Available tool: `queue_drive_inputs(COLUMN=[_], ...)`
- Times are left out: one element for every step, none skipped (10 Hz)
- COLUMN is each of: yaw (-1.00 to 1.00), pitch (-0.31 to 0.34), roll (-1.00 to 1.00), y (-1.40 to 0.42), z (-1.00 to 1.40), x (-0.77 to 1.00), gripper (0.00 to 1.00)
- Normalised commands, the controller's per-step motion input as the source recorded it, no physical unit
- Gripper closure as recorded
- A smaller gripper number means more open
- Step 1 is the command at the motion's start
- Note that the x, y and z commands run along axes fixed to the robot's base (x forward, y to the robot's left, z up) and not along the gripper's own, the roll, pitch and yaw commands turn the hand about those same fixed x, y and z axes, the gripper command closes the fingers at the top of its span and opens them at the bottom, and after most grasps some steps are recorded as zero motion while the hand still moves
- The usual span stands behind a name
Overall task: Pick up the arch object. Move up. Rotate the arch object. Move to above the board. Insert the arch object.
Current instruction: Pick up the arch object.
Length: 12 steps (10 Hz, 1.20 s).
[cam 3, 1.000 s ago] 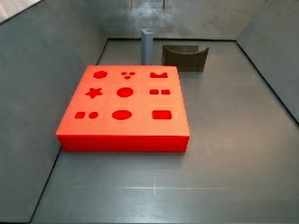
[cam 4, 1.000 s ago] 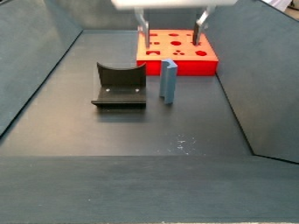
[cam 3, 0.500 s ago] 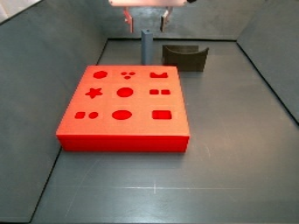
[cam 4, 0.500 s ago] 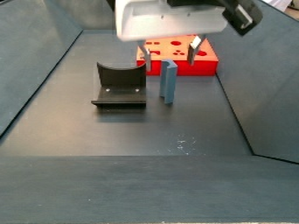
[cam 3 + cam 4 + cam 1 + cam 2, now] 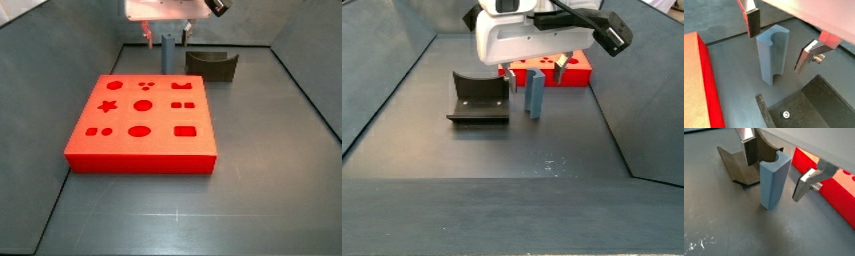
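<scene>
**Hand straddles the arch object; the grasp is not yet made**

The arch object [image 5: 773, 55] stands upright on the bench [image 5: 543, 150], just beside the dark U-notched block [image 5: 478, 98] and a little apart from the board [image 5: 144, 120], which lies flat with its cut holes facing up. In both wrist views the hand [image 5: 777, 168] sits over the top of the arch object with its fingers [image 5: 751, 21] spread, one plate on either side of the grey-blue bar. A clear gap shows between each dark pad and the bar's faces, so nothing is pinched. In a side view the hand's white body [image 5: 536, 35] hangs directly above the arch object.

Judged from this, the task is at its very start: the approach to the arch object looks nearly finished, but the pick-up itself is not done. The fingers appear to need to come a little lower around the bar and then press together on it. Lifting, rotating, carrying to above the board and inserting all remain. No hole in the board holds anything.
</scene>
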Motion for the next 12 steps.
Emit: queue_drive_inputs(yaw=[0.3, 0.08, 0.0, 0.0, 0.0, 0.0, 0.0, 0.0, 0.0, 0.0, 0.0, 0.0], pitch=[0.041, 0.0, 0.043, 0.201, 0.086, 0.0, 0.0, 0.0, 0.0, 0.0, 0.0, 0.0], roll=[0.24, 0.07, 0.19, 0.46, 0.12, 0.0, 0.0, 0.0, 0.0, 0.0, 0.0, 0.0], y=[-0.07, 0.0, -0.03, -0.07, -0.02, 0.0, 0.0, 0.0, 0.0, 0.0, 0.0, 0.0], z=[-0.14, -0.01, 0.0, 0.02, 0.03, 0.0, 0.0, 0.0, 0.0, 0.0, 0.0, 0.0], x=[0.0, 0.0, -0.11, -0.16, 0.0, 0.0, 0.0, 0.0, 0.0, 0.0, 0.0, 0.0], gripper=[0.0, 0.0, 0.0, 0.0, 0.0, 0.0, 1.0, 1.0, 1.0, 1.0, 1.0, 1.0])
